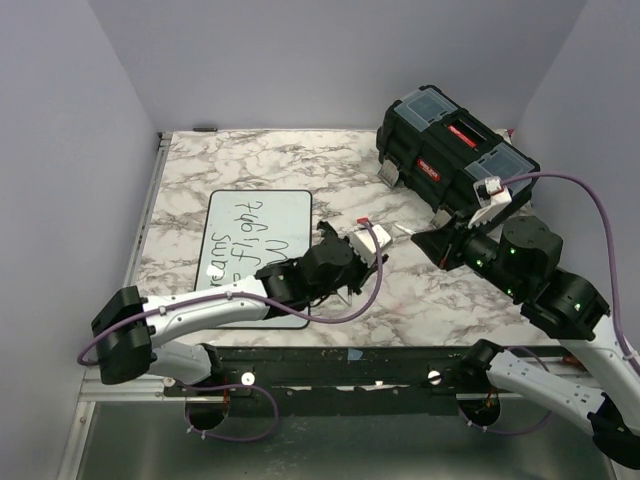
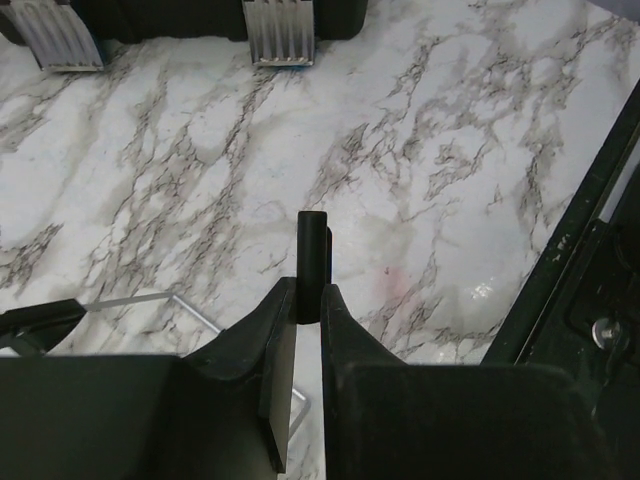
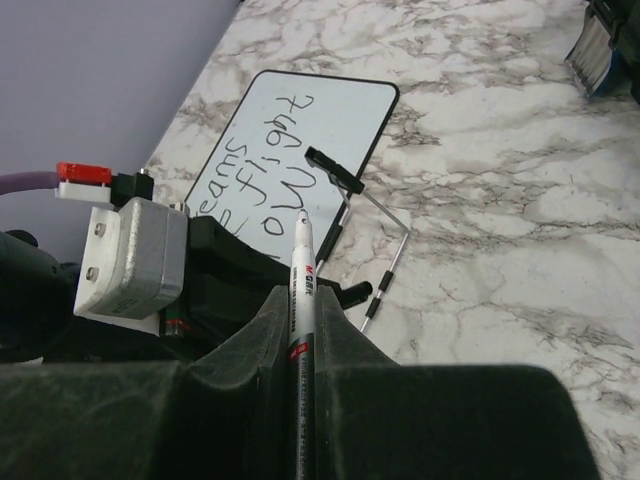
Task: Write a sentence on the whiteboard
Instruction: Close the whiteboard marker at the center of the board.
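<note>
Glossy whiteboard [image 1: 295, 215], thin black rim, rounded corners, lies near the marbled bench's [image 1: 300, 160] left edge, bearing the sentence [image 1: 248, 230] in black letters. Left jaws pinch a short black cylinder [image 2: 313, 262]; right jaws clamp a slim white marker [image 3: 302, 270].

Far right: black toolbox [image 1: 452, 150] blocks the corner | centre: bare marble table [image 1: 330, 165] between whiteboard [image 1: 270, 215] and toolbox lies open | near: left arm [image 1: 220, 300] crosses the whiteboard's near edge.
</note>
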`<action>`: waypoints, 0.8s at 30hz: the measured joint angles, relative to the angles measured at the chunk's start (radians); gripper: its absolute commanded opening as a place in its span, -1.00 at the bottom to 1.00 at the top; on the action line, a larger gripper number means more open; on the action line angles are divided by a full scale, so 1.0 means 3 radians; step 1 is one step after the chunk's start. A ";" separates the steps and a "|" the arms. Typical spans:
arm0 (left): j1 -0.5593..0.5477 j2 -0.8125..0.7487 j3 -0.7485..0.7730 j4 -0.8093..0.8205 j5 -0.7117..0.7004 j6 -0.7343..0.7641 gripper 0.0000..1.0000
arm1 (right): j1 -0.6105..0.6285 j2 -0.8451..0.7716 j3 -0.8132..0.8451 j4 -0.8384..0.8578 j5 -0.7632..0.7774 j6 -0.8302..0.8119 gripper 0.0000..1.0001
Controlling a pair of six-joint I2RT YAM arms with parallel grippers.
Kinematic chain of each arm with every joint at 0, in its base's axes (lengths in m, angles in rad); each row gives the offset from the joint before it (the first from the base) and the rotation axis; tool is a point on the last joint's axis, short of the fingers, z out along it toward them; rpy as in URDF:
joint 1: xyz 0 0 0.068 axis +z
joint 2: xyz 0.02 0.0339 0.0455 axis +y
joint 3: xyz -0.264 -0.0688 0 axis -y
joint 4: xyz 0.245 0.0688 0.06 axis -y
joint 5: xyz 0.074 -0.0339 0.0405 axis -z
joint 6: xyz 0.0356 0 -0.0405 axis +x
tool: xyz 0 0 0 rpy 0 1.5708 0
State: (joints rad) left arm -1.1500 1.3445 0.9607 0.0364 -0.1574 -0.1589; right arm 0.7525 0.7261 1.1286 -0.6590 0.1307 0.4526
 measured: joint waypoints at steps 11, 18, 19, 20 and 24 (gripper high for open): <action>0.0000 -0.1115 -0.0966 0.0514 -0.0076 0.0687 -1.00 | 0.0000 0.0025 0.0290 -0.0290 -0.0440 -0.0036 -0.99; 0.0003 -0.1396 -0.1263 0.0933 0.0066 0.1174 -1.00 | 0.0000 0.0163 0.0384 -0.0431 -0.0941 -0.0142 -0.99; 0.0003 -0.1401 -0.1284 0.0998 0.0117 0.1270 -1.00 | 0.0000 0.0188 0.0387 -0.0458 -0.1008 -0.0155 -0.99; 0.0003 -0.1406 -0.1312 0.1062 0.0161 0.1363 -1.00 | 0.0000 0.0212 0.0387 -0.0484 -0.1066 -0.0169 -0.99; 0.0003 -0.1431 -0.1408 0.1227 0.0305 0.1635 -1.00 | 0.0000 0.0286 0.0387 -0.0525 -0.1268 -0.0196 -0.99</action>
State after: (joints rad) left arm -1.1492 0.9154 0.5385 0.4046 -0.0658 0.3317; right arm 0.7525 0.8120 1.2446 -0.8165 -0.2497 0.3939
